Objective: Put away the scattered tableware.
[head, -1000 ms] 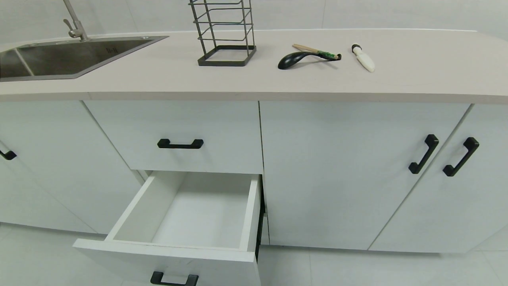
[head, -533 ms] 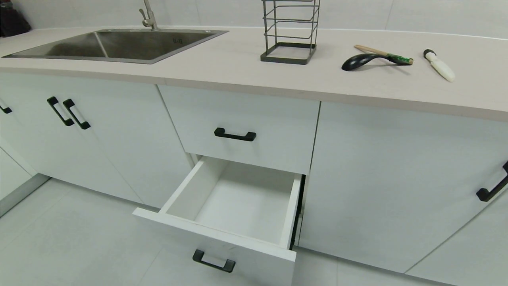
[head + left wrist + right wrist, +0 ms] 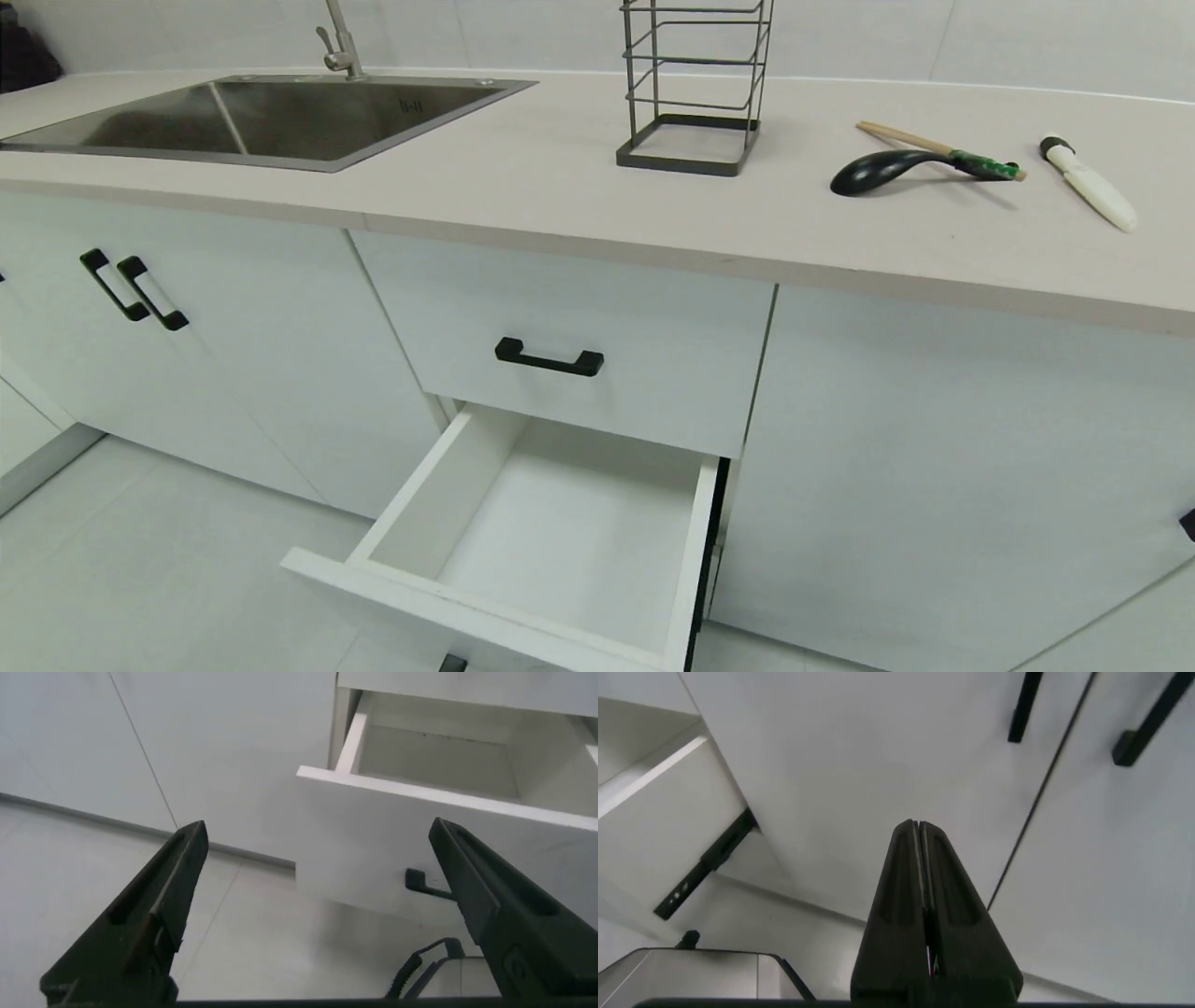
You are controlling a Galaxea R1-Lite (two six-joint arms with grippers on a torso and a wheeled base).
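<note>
Toward bench right end: black spoon, chopstick, white utensil, first two roughly along front edge, the last slanting toward it. We see left end effector spread wide near open drawer, right end effector pinched closed, empty, at cabinet doors. We judge right arm nearer; tableware lies above.

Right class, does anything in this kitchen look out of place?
Yes: a black spoon, wooden chopsticks and a white-handled tool lie loose on the counter outside the wire rack; the lower drawer stands open.

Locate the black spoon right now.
Head view: black spoon lies on the countertop, robot's right, between the wire rack and the white-handled tool, beside a wooden stick.
</note>
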